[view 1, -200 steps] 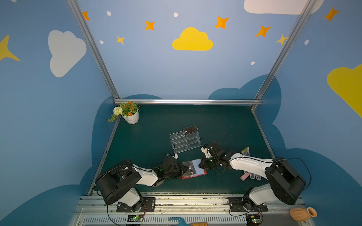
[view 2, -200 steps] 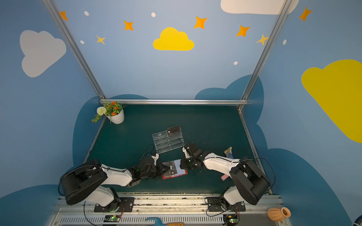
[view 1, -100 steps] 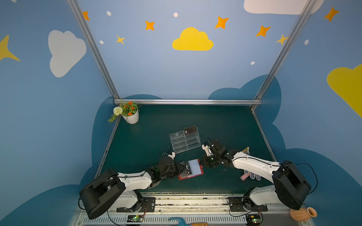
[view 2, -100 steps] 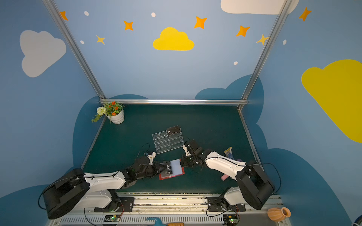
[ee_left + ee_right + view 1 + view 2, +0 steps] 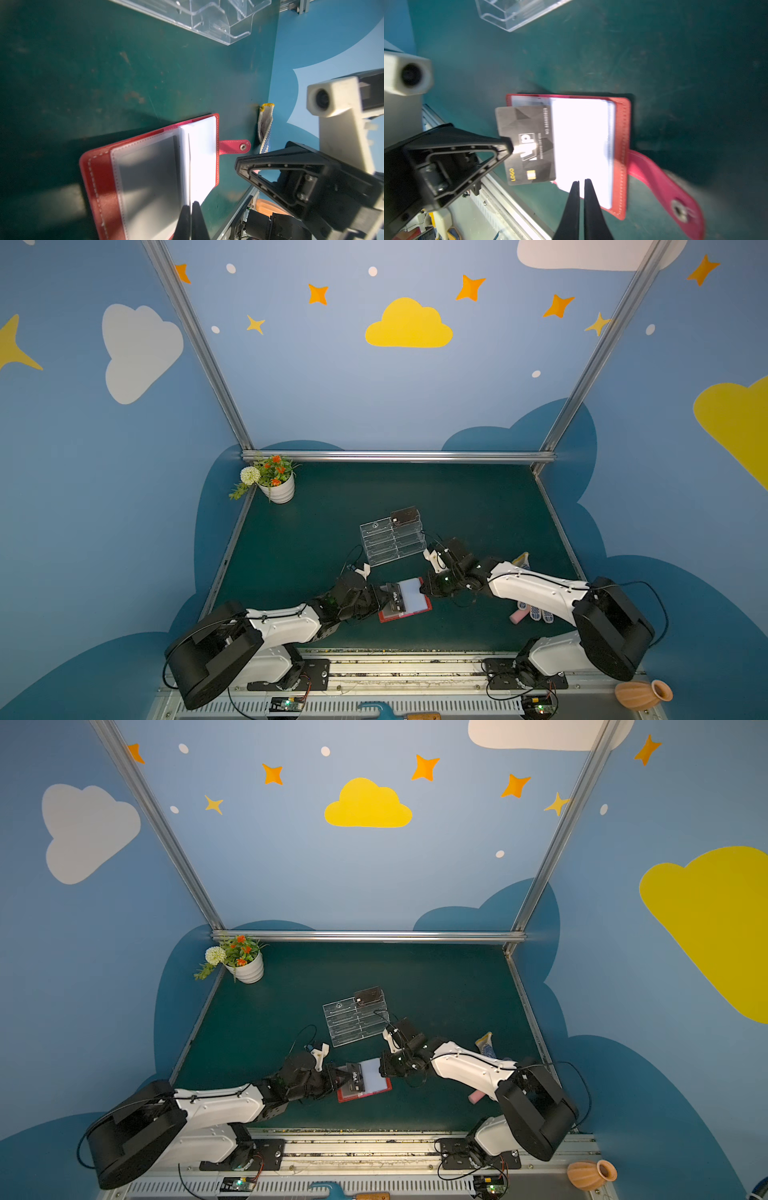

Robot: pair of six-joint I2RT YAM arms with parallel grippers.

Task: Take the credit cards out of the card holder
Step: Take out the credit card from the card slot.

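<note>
Card holder [image 5: 411, 597] lies open, clear stand [image 5: 392, 539] and glove [image 5: 520, 560] nearby.

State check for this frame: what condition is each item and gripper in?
card holder: open, lying flat
snap tab: unfastened
Vip card: overhanging the holder's edge
left gripper: shut on the Vip card
right gripper: shut by the holder's tab side, contact unclear
acrylic stand: one dark card in a far slot

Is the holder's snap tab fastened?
No: the holder lies open on the mat and its tab sticks out loose past the cover.
</note>
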